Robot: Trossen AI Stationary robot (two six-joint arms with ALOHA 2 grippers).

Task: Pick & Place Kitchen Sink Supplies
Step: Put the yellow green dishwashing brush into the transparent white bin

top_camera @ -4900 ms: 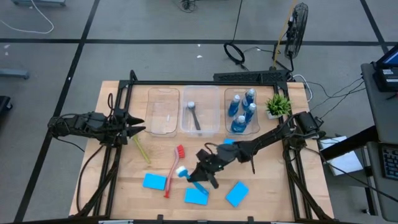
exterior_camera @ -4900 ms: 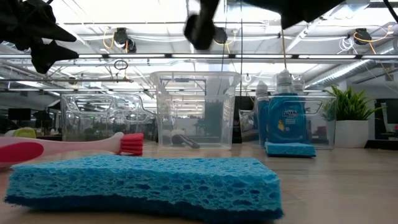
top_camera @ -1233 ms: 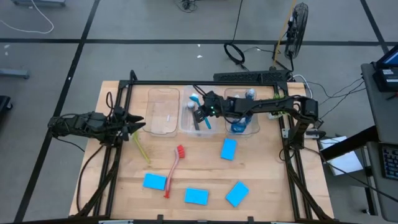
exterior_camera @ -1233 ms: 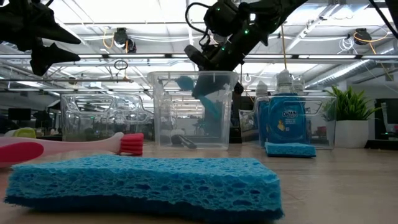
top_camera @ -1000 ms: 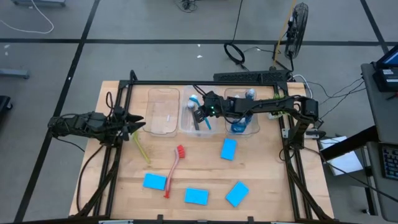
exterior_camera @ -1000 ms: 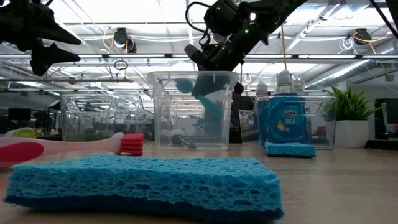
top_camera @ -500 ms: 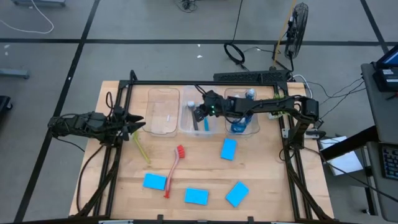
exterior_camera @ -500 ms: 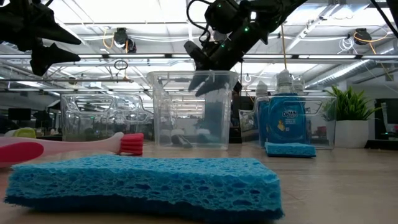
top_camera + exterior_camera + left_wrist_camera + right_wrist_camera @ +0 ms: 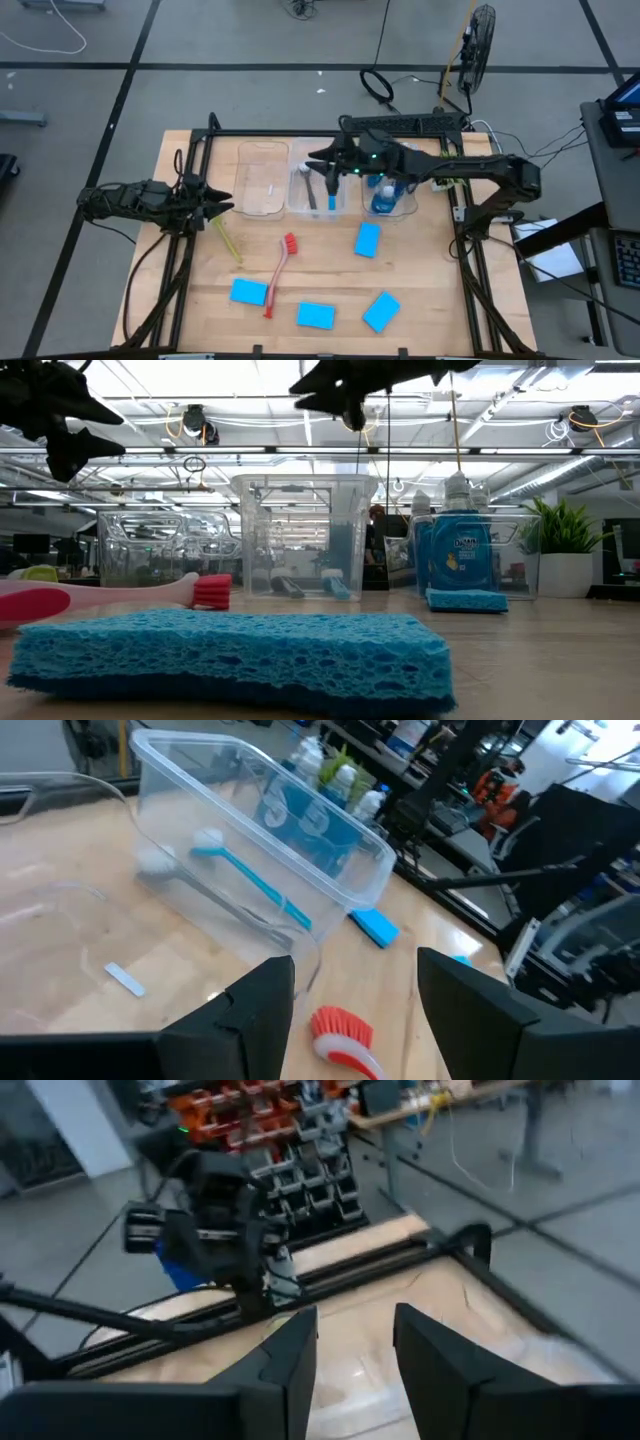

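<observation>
My right gripper (image 9: 316,160) (image 9: 318,387) hangs open and empty high above the middle clear bin (image 9: 318,207). On that bin's floor lie a blue brush (image 9: 331,196) (image 9: 252,877) and a grey brush (image 9: 309,187) (image 9: 185,883). The right bin (image 9: 392,207) holds blue bottles (image 9: 457,550). A red brush (image 9: 278,274), a yellow-green brush (image 9: 227,239) and several blue sponges (image 9: 368,240) (image 9: 248,292) lie flat on the table. My left gripper (image 9: 226,207) (image 9: 355,1020) waits open at the table's left, above the surface.
The left clear bin (image 9: 262,180) holds only a small label. A green potted plant (image 9: 565,540) stands at the far right beside the bottle bin. Black frame rails (image 9: 300,133) run along the far edge and both sides. Bare wood lies between the sponges.
My right gripper has let go of the blue brush, risen well above the middle bin and tipped up to nearly level. The brush has dropped into the bin and now lies on its floor beside the grey brush.
</observation>
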